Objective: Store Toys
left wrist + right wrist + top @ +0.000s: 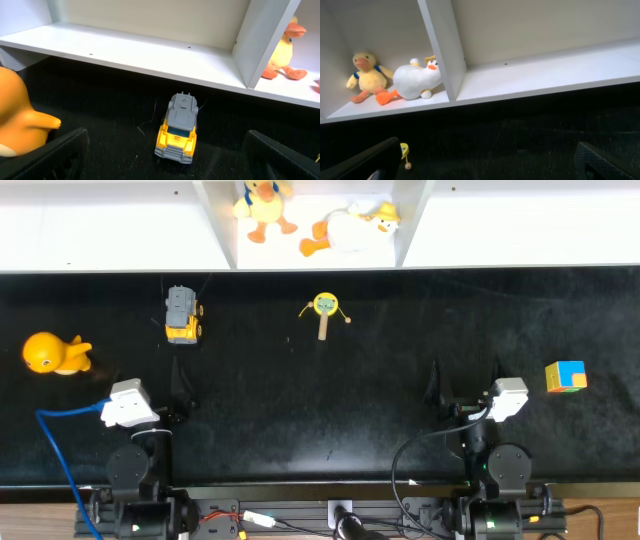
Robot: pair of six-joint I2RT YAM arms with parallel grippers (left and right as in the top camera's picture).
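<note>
Overhead, a coloured cube lies near the right claw.

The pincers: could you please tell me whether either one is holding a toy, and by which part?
Nothing is held: the left pincer and right pincer are both open and empty; the toy truck stands free.

surface: black table | far edge: white shelf unit, upright dividers, pale back wall
</note>
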